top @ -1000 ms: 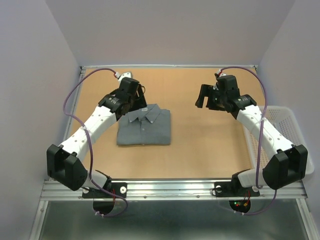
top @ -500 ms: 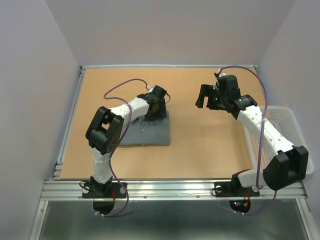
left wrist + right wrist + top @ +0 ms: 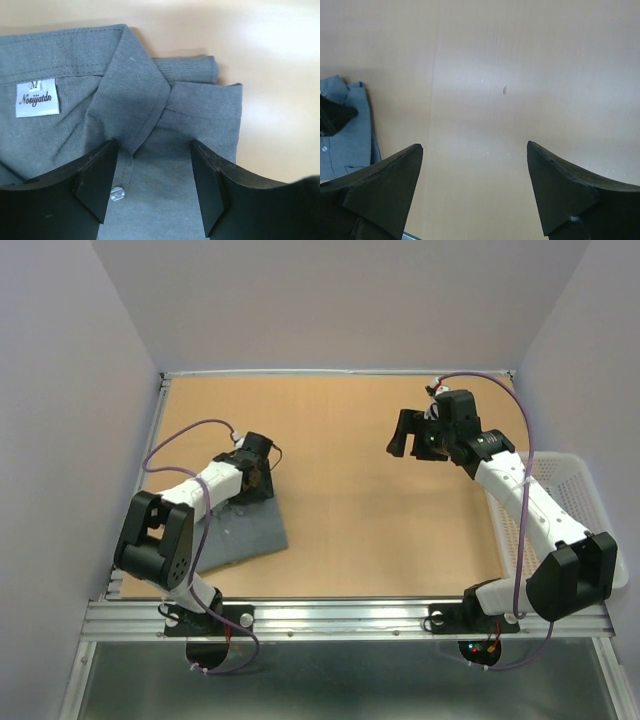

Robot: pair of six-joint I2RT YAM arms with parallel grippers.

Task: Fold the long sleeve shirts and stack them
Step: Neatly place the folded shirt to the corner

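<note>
From above: shows the shirt (image 3: 245, 535) dragged and turned since a second ago, out of mid-table and into the near left corner of the table (image 3: 360, 510), now lying under and behind the left gripper (image 3: 252, 483), collar end nearest the tips. Looks folded and unspoiled by the slide, so probably marks the spot for the stack; reads as this shirt nearly done. Finds the right gripper (image 3: 405, 435) well apart from the left, raised over bare board, spread wide, holding nothing. Places the basket (image 3: 585, 490) on the outer side of the right arm; shows no second shirt anywhere. From the left wrist: puts the collar (image 3: 135, 95) just ahead of the fingers (image 3: 95, 180), a button (image 3: 117, 193) between them by the left-hand one, the label (image 3: 37, 98) ahead and off to one side. Stands spread astride the cloth, pinching nothing; cannot tell whether the tips bear down. From the right wrist: looks down on bare board between spread fingers (image 3: 380, 185), with an edge of the shirt far out past one of them. Finds nothing blocking either arm; judges the one risk to be a careless lift of the left gripper rucking the collar.
</note>
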